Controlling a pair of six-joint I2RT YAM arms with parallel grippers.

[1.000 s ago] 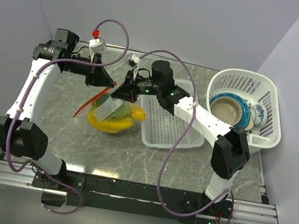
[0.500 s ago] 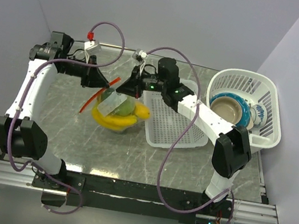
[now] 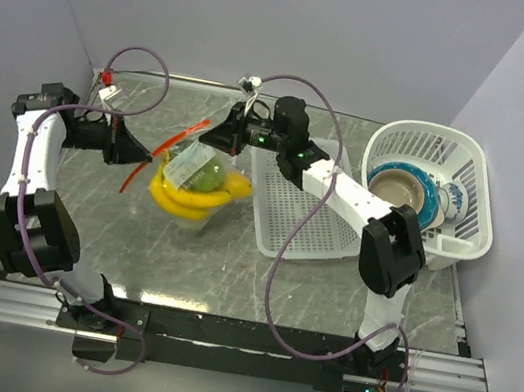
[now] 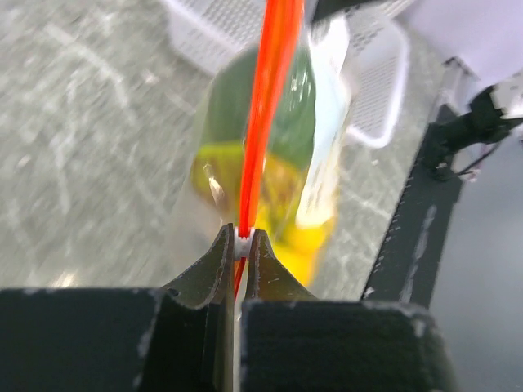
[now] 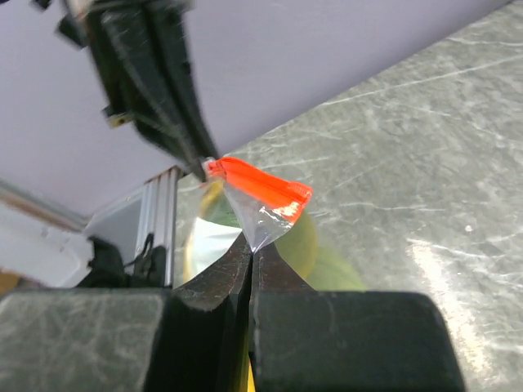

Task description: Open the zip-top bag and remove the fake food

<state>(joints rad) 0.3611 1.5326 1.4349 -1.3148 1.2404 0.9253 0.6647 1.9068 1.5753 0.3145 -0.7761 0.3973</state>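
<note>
Left gripper (image 4: 243,245): fingers pinched all the way in, clamped on the orange-red zip strip (image 4: 274,90) partway along it, a small white bit of the strip sitting between the tips. Strip runs straight away from the fingers in the left wrist view.

Right gripper (image 5: 252,247): fingers fully closed, nipping a clear plastic corner of the zip-top bag (image 3: 188,171) just under the strip. In that view the left arm's fingertips (image 5: 196,159) show touching the strip farther along.

Bag is strung between the two grippers, mouth side up, strip slanting from the left fingers up toward the right ones. It sits over the far-left part of the tabletop (image 3: 123,233), nearer the far edge than the near one. Can't tell if its bottom touches the marble.

Fake food is inside the bag: yellow banana bunch (image 3: 185,201) low, green ball (image 3: 209,173) above it.

Flat slotted basket (image 3: 299,218) lies just right of the bag, about mid-table. Tall basket (image 3: 469,172) is at the right edge toward the far corner, holding a tan bowl (image 3: 397,191) nested in a blue bowl (image 3: 431,198).
</note>
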